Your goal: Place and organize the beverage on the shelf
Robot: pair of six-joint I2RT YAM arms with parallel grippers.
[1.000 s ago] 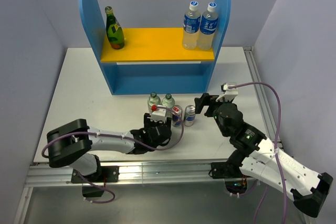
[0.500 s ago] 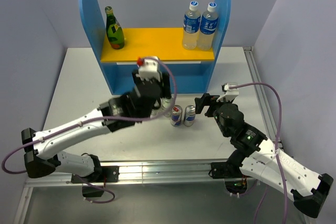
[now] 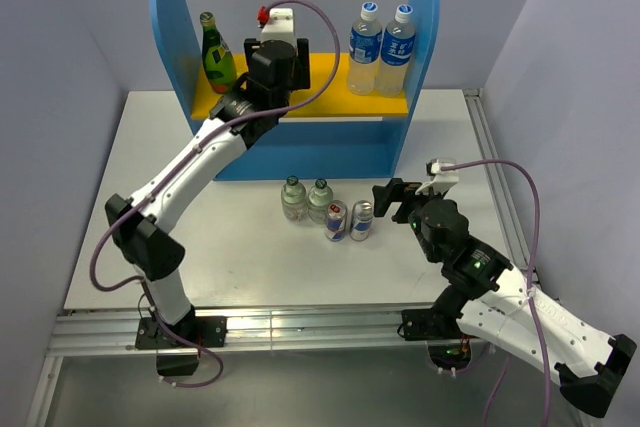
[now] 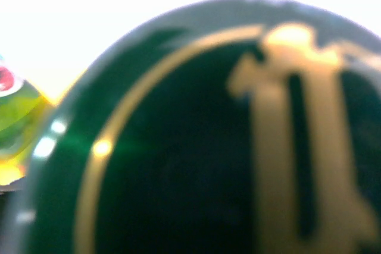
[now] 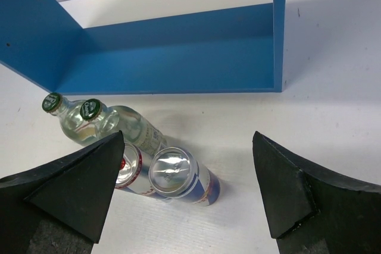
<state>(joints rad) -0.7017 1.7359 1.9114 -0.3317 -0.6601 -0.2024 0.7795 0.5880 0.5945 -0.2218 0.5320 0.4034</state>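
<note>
The blue shelf (image 3: 300, 142) stands at the back of the table. One dark green bottle (image 3: 218, 57) stands at the left end of its yellow-orange upper board. My left gripper (image 3: 272, 65) is over that board, just right of this bottle. A dark green object with a gold label (image 4: 196, 147) fills the left wrist view, and the fingers are hidden. Two short clear bottles (image 3: 293, 197) (image 3: 320, 199) and two silver-and-blue cans (image 3: 337, 219) (image 3: 361, 219) stand in front of the shelf. My right gripper (image 3: 385, 197) is open and empty beside the cans (image 5: 172, 173).
Two taller clear bottles with blue labels (image 3: 365, 47) (image 3: 398, 47) stand at the right end of the upper board. The shelf's lower level (image 5: 178, 52) holds nothing. The table's right edge has a metal rail (image 3: 490, 157).
My left arm has swung from the table in front of the drinks up and back to the upper board. The right arm has barely moved.
</note>
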